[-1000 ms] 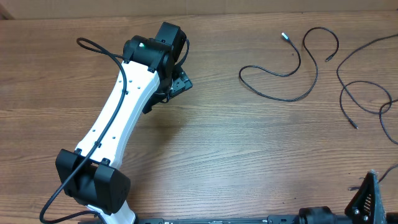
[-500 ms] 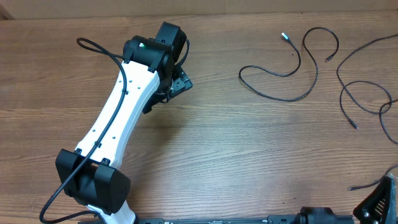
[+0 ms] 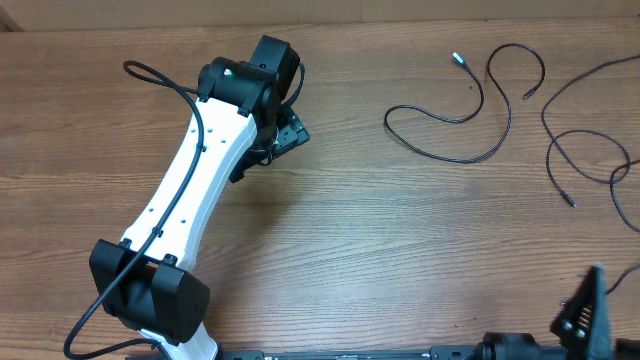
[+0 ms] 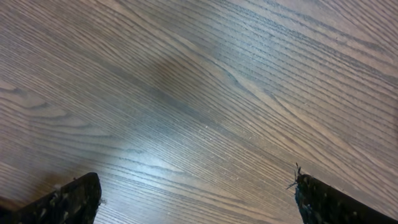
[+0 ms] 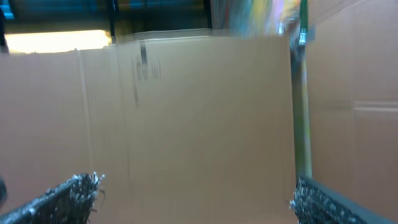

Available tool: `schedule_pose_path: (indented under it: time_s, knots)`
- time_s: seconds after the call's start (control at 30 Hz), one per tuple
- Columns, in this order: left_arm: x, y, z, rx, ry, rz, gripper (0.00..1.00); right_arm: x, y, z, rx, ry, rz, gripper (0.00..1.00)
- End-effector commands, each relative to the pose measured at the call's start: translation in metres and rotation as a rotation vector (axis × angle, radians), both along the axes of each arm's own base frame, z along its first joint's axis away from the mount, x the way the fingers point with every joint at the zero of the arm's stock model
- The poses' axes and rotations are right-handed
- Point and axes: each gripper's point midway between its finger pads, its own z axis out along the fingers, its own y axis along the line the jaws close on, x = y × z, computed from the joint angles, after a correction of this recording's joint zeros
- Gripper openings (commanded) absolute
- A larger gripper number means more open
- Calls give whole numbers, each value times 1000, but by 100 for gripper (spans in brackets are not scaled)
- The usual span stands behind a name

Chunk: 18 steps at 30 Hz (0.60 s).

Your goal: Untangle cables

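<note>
Cables point(image 3: 465, 161) sit at the far right of the desk point(image 3: 400, 230), well apart from the left arm. One loops around with a silvery plug point(image 3: 457, 58) at its end, and another point(image 3: 544, 118) runs off the right edge. The left tool point(image 4: 198, 196) hovers wide over bare wood, nothing between its fingers. The white left arm point(image 3: 195, 190) stretches across the desk's left side. The right tool point(image 5: 198, 196) is spread wide too, facing a blurry cardboard wall point(image 5: 205, 124). From overhead it's partly cut off at the bottom right corner.

Wood-grain table point(image 3: 400, 250) — cardboard panels point(image 5: 205, 124), blurred, in the right wrist view.
</note>
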Motion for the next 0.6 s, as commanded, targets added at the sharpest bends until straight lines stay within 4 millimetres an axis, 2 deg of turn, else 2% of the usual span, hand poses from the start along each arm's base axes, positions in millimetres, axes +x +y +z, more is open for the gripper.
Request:
schedule_pose_path:
  time_s: [0.0, 0.13, 0.2, 0.27, 0.37, 0.43, 0.57]
  knots:
    - [1, 2, 2, 11, -11, -7, 100, 5, 0, -25, -1, 99, -4, 100]
    - [1, 2, 2, 10, -11, -7, 100, 10, -1, -88, 6, 357, -4, 100]
    - [1, 2, 2, 10, -11, -7, 99, 5, 1, -129, 11, 527, 7, 100]
    - [1, 2, 2, 10, -11, -7, 100, 9, 4, -127, 2, 512, 38, 100]
    - [1, 2, 2, 11, -11, -7, 99, 9, 4, -92, -2, 375, 43, 100]
    - [1, 2, 2, 11, -11, -7, 100, 9, 4, -80, -2, 330, 42, 100]
    - [1, 2, 2, 11, -11, -7, 99, 8, 5, -91, -2, 375, 47, 100]
